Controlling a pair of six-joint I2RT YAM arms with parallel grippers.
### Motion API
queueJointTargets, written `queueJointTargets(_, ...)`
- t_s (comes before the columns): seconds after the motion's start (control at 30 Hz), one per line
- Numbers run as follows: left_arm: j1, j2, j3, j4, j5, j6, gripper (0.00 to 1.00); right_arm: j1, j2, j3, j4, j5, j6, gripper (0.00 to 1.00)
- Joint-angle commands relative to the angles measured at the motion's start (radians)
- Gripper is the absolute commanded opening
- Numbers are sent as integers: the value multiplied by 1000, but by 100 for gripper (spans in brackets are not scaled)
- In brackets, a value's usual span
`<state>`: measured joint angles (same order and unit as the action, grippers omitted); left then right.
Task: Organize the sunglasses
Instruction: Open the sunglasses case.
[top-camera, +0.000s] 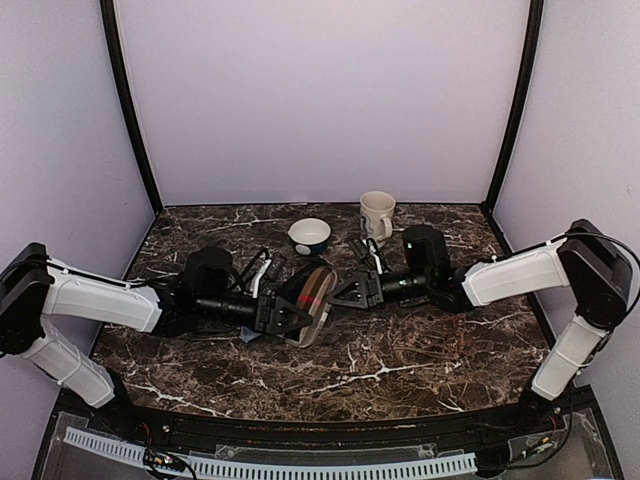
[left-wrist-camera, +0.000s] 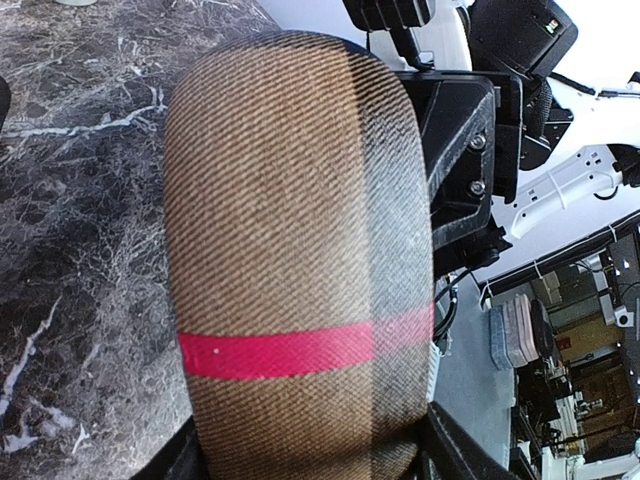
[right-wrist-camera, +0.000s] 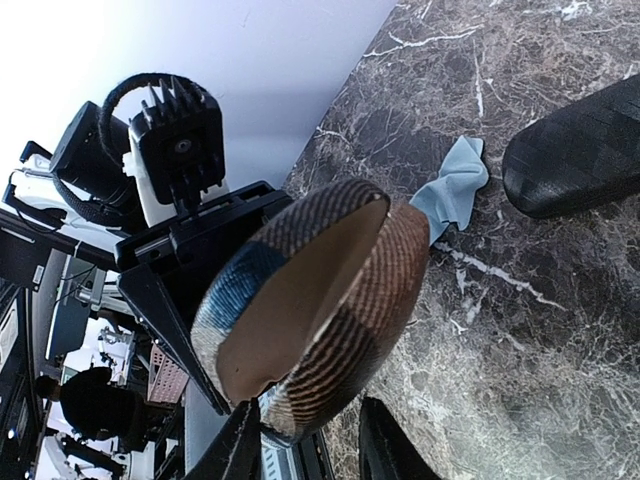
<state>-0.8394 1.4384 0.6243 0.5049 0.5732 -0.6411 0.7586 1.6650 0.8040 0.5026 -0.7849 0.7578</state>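
**Item: sunglasses.** They cannot be made out in any of the three views, so neither their look nor their place can be told.

**Held article: brown striped case** (left-wrist-camera: 300, 250). Oblong, in tan-and-brown woven twill, with one red band across it and a blue-grey patch. It is raised off the marble surface (top-camera: 400, 370), tilted, with its mouth gaping.

**Left end effector** (top-camera: 292, 315). Clamped on the case from both sides.

**Right end effector** (right-wrist-camera: 312, 447). Its fingers (right-wrist-camera: 385, 445) stand apart at the case's open end. Whether they press on the rim cannot be told.

**Obscured.**
- The case's outer shell nearly fills the left wrist view and hides that arm's fingertips.
- The right fingers are cut off by the bottom frame edge.
- The deeper part of the case's interior is out of sight.

**Right wrist view.**
- The plain tan lining inside the case's mouth.
- A pale blue cloth (right-wrist-camera: 455, 185) lying on the surface.
- A black checkered case (right-wrist-camera: 580, 145) near the cloth, closed and cropped at the frame edge.

**Top view only.**
- A small bowl (top-camera: 309, 235) and a cream mug (top-camera: 377, 215), standing upright toward the back, apart from both arms.
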Motion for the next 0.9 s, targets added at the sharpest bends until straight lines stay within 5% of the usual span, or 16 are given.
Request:
queueJointTargets(0.0, -33, -131, 39, 338, 220, 42, 0, -39, 83, -37, -201, 257, -11, 32)
queueJointTargets(0.87, -32, -143, 12, 366, 177, 17, 0, -33, 85, -101, -181, 321, -28, 30)
